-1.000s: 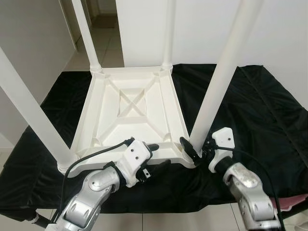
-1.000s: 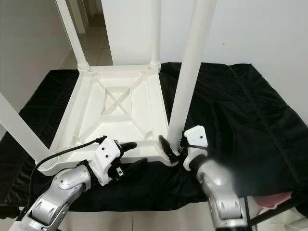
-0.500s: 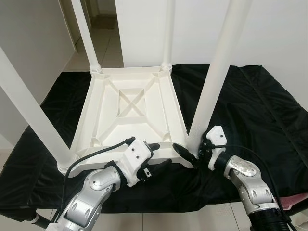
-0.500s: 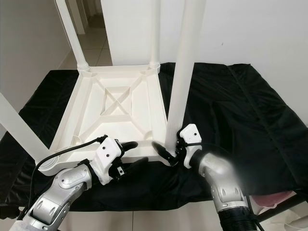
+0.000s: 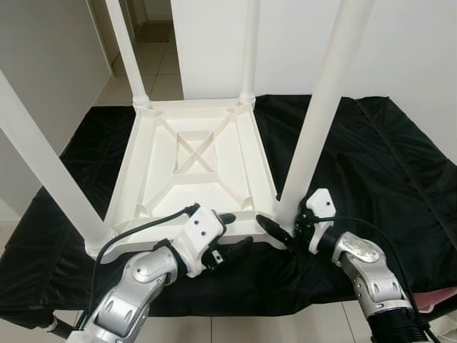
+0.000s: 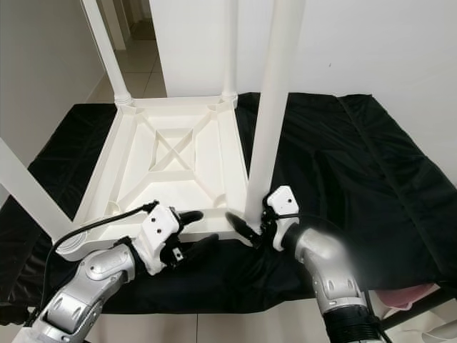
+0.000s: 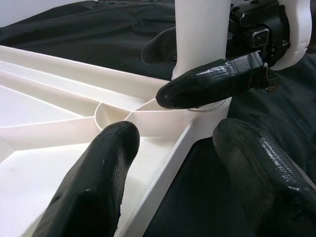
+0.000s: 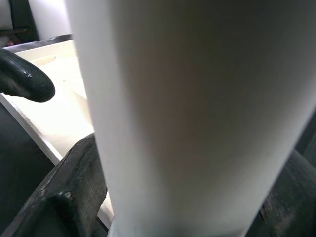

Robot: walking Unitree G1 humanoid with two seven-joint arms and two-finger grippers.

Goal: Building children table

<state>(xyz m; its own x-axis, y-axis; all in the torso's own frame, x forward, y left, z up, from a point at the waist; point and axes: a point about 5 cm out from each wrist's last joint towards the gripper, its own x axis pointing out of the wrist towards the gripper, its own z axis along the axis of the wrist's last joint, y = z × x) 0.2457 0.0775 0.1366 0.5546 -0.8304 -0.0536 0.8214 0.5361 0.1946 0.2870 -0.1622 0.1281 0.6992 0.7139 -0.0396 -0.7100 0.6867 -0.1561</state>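
Partly hidden: right end effector (image 5: 285,230) straddling table leg (image 5: 314,128) base

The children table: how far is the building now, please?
All four legs stand up from the upturned table top, which lies on the black cloth. In hand: the right gripper clasps the near right leg at its base; the left gripper straddles the near rim. Left: probably turning it upright.

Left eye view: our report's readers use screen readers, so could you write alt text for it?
An upturned white children's table lies on a black cloth, its legs pointing up. The right gripper clasps the base of the near right leg, while the left gripper, fingers open, straddles the table's near edge.
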